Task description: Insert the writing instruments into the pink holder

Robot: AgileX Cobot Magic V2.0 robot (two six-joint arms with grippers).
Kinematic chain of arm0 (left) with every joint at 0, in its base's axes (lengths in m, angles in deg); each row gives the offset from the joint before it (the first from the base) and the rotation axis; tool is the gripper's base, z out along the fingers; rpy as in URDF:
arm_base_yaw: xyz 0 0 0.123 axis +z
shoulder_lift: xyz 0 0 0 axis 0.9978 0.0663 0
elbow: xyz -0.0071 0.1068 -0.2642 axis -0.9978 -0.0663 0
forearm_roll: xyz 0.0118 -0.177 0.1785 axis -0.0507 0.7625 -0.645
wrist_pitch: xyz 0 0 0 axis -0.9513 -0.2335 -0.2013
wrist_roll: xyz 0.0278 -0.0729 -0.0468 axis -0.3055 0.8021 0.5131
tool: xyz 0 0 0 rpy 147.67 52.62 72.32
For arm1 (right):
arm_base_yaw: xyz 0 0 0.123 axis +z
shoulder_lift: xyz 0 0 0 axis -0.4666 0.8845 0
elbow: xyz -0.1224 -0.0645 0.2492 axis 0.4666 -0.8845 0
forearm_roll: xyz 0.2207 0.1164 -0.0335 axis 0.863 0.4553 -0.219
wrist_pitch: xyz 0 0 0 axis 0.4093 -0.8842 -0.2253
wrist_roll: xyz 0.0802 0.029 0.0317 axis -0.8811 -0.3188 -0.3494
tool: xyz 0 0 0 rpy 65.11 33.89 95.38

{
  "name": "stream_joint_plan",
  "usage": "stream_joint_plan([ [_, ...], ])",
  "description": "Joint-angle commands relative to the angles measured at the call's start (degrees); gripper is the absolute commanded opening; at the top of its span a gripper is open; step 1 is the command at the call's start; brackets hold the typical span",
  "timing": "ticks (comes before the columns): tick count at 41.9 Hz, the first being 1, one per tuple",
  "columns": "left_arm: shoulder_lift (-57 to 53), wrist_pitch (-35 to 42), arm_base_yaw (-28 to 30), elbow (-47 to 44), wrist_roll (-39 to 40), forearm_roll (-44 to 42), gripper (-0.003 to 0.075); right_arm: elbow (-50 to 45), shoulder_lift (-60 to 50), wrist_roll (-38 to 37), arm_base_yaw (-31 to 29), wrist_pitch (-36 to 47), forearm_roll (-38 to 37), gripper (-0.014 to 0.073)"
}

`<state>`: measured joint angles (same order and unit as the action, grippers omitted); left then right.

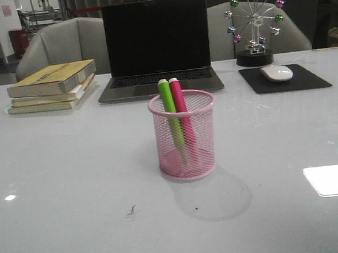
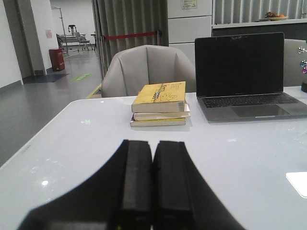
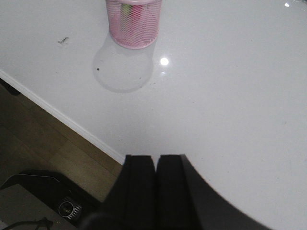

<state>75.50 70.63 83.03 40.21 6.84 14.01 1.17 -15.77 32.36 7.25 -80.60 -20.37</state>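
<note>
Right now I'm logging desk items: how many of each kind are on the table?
Markers: 2 (green marker, pink marker)
Pink holder: 1
Books: 3
Laptop: 1
Mouse: 1
Mousepad: 1
Ferris-wheel ornament: 1
Total: 10

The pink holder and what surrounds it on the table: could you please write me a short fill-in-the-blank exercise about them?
1. The green marker and the magenta marker both stand inside the ____ holder.
2. Behind the holder sits an open ____ with a dark screen.
3. The computer mouse rests on a ____ pad.
4. The left gripper and the right gripper are both ____.

Missing words: pink; laptop; black; shut
</note>
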Motion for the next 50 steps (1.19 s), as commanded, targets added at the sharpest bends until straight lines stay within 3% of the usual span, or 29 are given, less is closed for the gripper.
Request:
stream_joint_plan([
  [1,-1.14,5.14,0.13,-0.22,0.54,0.56,0.0097,1.13,-2.55,-0.07,-3.19,4.08,0.42,0.0056],
  [12,-1.14,5.14,0.13,-0.22,0.54,0.56,0.0097,-11.91,-17.99,-0.07,-24.05,26.74,2.68,0.0056],
  [20,-1.14,5.14,0.13,-0.22,0.54,0.56,0.0097,-26.22,-30.08,-0.07,-32.44,38.10,5.42,0.0056],
  [32,-1.14,5.14,0.13,-0.22,0.54,0.56,0.0097,-38.21,-39.25,-0.07,-35.65,49.75,5.62,0.0056],
  [50,-1.14,5.14,0.13,-0.22,0.54,0.56,0.0097,-38.06,-39.11,-0.07,-35.65,49.48,5.62,0.0056],
])
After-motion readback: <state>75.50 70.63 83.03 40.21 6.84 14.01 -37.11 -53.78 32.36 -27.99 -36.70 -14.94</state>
